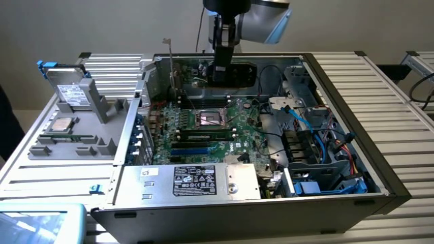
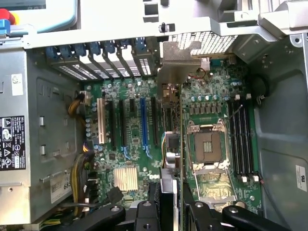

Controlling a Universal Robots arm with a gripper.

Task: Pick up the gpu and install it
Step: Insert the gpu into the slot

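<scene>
my gripper (image 2: 171, 208) black, the gpu (image 2: 169, 144) black with a silver bracket (image 2: 179, 62); my arm (image 1: 261, 20) grey with a light blue cap; motherboard (image 2: 211, 91) green with 1 white slot (image 2: 100, 120), 1 blue slot (image 2: 143, 120), black memory slots (image 2: 240, 137) and a pale gold finned heatsink (image 2: 126, 179); wires (image 2: 75, 103) yellow; latches (image 2: 91, 48) blue; power supply (image 1: 241, 183) silver, its label (image 1: 194, 180) black with white print; cables (image 1: 304, 118) blue; hard drive (image 1: 64, 76) silver with a white sticker (image 1: 68, 93); tray (image 1: 68, 150) grey; table (image 1: 352, 76) white, ribbed; case rim (image 1: 390, 178) black
</scene>
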